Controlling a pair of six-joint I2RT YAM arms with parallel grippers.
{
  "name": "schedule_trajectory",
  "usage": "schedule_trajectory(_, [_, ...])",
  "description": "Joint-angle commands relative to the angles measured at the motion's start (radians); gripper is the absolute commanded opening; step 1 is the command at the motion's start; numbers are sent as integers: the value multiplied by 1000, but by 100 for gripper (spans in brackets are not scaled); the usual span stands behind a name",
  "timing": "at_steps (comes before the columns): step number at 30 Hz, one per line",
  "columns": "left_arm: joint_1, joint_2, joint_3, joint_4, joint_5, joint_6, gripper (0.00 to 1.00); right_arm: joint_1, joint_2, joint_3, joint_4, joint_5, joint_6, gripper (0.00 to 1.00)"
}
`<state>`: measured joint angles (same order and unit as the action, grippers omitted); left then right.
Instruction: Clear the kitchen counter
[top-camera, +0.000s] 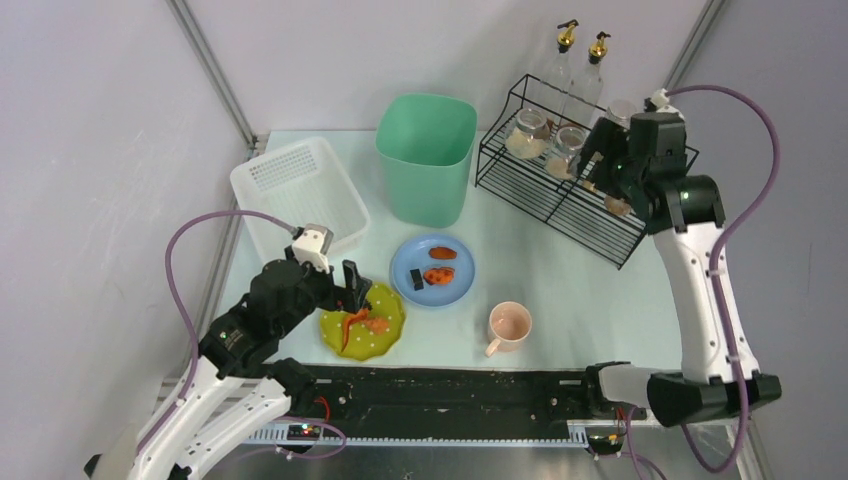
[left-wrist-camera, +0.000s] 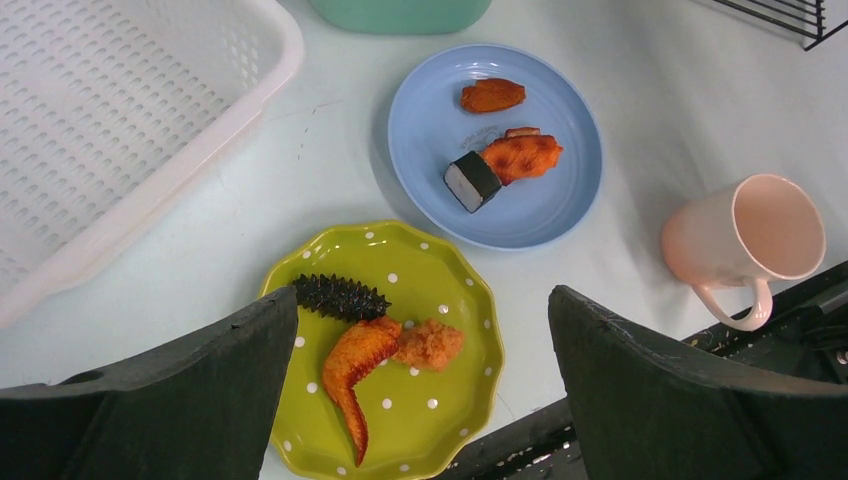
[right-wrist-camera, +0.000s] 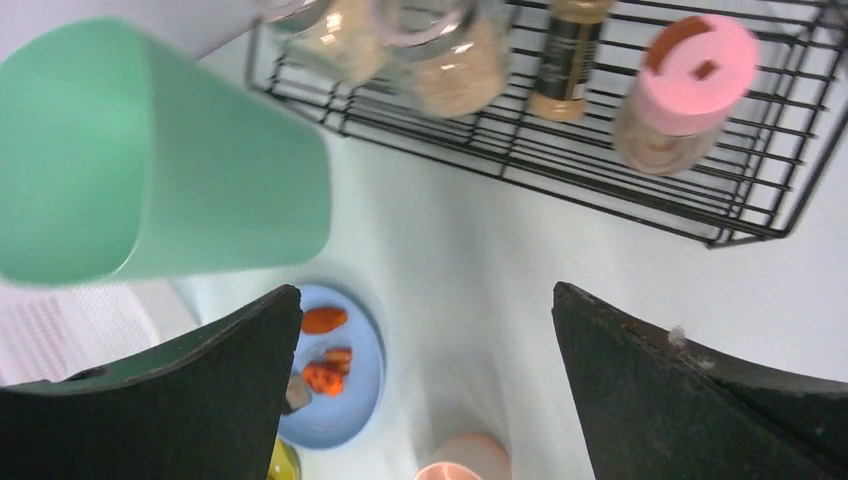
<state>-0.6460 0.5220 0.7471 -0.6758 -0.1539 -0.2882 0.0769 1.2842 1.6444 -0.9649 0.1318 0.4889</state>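
- Plainly, the kitchen counter (top-camera: 560, 290) fills the middle of the top view, pale and smooth, from the black rail at the bottom up to the back wall.
- On it stand a white basket (top-camera: 262, 215) at upper left, a green bin (top-camera: 425, 160) at upper centre and a wire rack (top-camera: 570, 205) of jars and bottles at upper right.
- Nearer the rail are a green plate (left-wrist-camera: 455, 400), a blue plate (left-wrist-camera: 560, 180) just beside it and a pink cup (left-wrist-camera: 745, 240) to the right.
- The left gripper (left-wrist-camera: 422, 298) hovers over the green plate at lower left of the top view, its fingers spread wide and holding nothing.
- The right gripper (right-wrist-camera: 427, 295) is up by the rack at upper right, its fingers also wide apart and empty; a pink-lidded jar (right-wrist-camera: 680, 100) lies on the rack wires ahead of it.
- The counter itself looks rigid and fixed, so it is probably not to be gripped at all; clearing it means lifting what stands on it.
- Its surface looks slick, so I judge that a nudged plate would slide rather than tip.
- The plates look stiff and shallow: take them at the rim, and level, because the chicken wing (left-wrist-camera: 355, 370) and other food pieces sit loose.
- The cup looks light and hard, possibly breakable; its handle or its wall offers a hold.
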Motion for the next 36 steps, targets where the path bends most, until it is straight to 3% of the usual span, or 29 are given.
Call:
schedule_trajectory(1, [-10,12,-3,11,-3,0,98,173,-91,-9,57,107,-61,99])
schedule_trajectory(9, [-9,22,-5,8,-34,0,98,514,-244,-196,190,264,-145,100])
schedule_trajectory(13, [-9,38,-3,2,-59,0,98,717,-295,-290,251,430,-210,99])
schedule_trajectory(21, [-10,43,1,-3,-102,0,98,1043,-283,-439,316,616,-206,99])
schedule_trajectory(25, [-10,46,1,-4,-117,1,98,1070,-238,-504,340,571,-119,100])
schedule_trajectory(28, [-10,50,3,-7,-130,4,98,1050,-208,-532,297,646,41,99])
schedule_trajectory(36, [-11,31,-3,-15,-244,-36,98,1038,-196,-608,378,514,42,97])
